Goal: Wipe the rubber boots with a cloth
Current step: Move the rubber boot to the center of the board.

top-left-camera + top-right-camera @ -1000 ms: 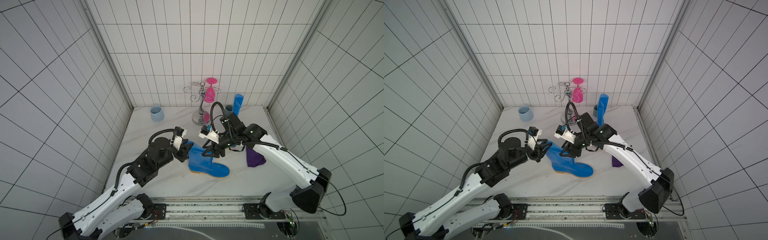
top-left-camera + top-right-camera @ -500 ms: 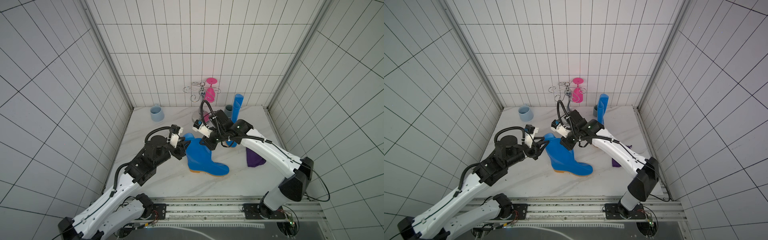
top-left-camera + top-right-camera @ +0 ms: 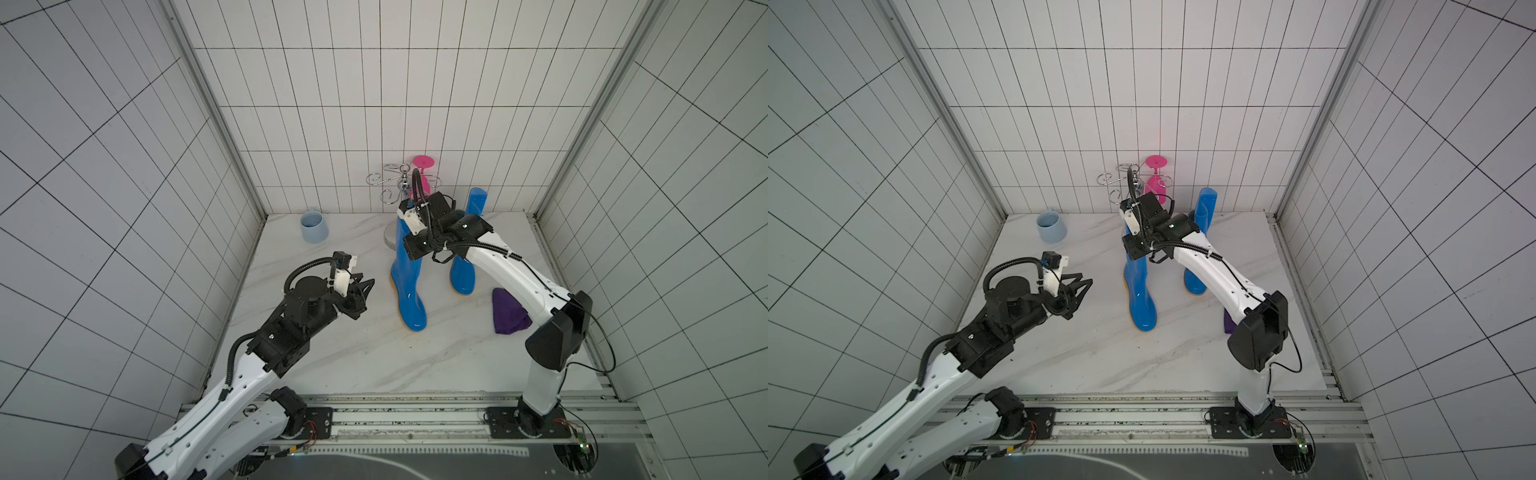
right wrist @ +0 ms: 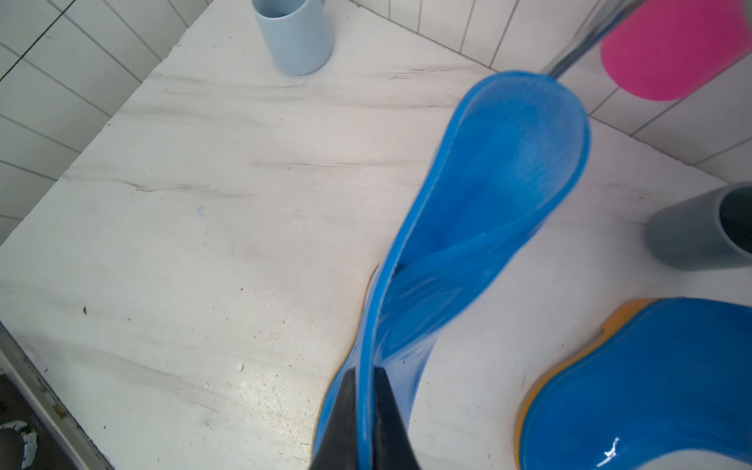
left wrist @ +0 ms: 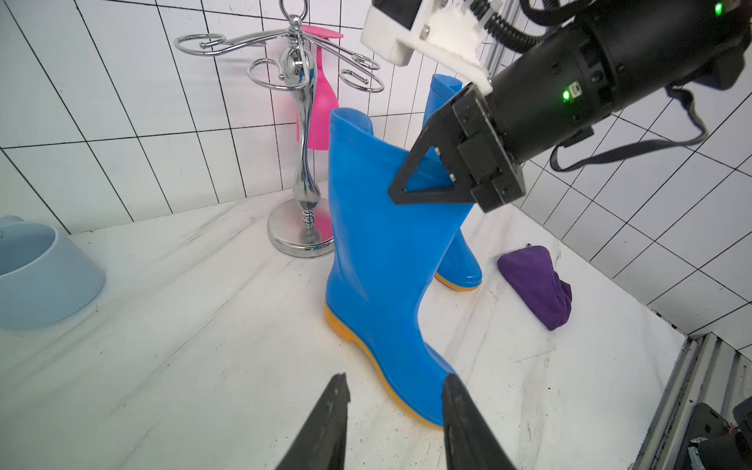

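right end effector (image 4: 364, 372) clamped on upright boot (image 3: 409, 291) rim, cloth (image 3: 509, 311) nearby

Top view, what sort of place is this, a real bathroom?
Probably a staged, bathroom-style robot test cell: white tiled walls, a marble-look tabletop, and a metal rail at the front bearing the left arm and right arm.

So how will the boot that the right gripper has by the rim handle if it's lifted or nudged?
Probably floppy up top: the gripped boot folds inward at the shaft where the right gripper pinches it. Its glossy skin likely slips under a light grip. Tall on a narrow orange sole, it may tip if pushed high.
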